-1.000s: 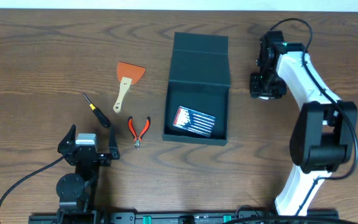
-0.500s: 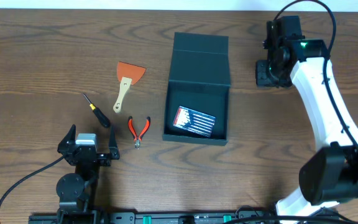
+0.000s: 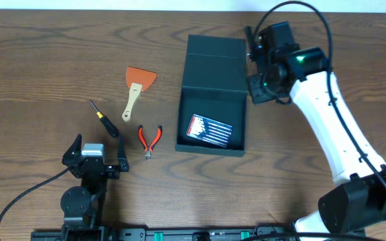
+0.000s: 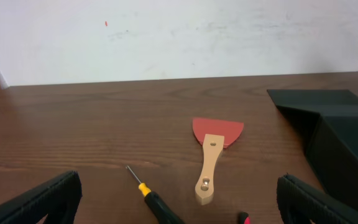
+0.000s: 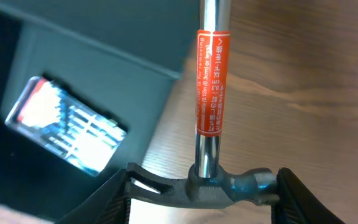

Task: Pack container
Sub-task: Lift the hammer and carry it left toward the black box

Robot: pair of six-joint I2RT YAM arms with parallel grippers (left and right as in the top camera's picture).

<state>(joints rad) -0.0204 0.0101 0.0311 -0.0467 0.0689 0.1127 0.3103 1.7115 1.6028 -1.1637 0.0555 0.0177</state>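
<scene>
The container (image 3: 213, 73) is a dark teal box standing open at the table's middle, its flap lid folded back on the far side. A clear packet of small tools (image 3: 210, 130) lies inside it. My right gripper (image 3: 263, 77) hovers at the box's right edge. In the right wrist view it (image 5: 207, 190) is shut on the dark steel head of a hammer (image 5: 213, 93) with a chrome shaft and an orange label, over the box wall (image 5: 104, 81) and the packet (image 5: 67, 124). My left gripper (image 3: 94, 161) rests open and empty at the front left.
An orange scraper with a wooden handle (image 3: 137, 86), a black-and-yellow screwdriver (image 3: 104, 119) and red pliers (image 3: 149, 139) lie left of the box. The left wrist view shows the scraper (image 4: 213, 155), the screwdriver (image 4: 151, 196) and the box (image 4: 340, 124).
My right arm has swung left from the bare table right of the box to the box's right edge, carrying the hammer. The left arm has not moved.
</scene>
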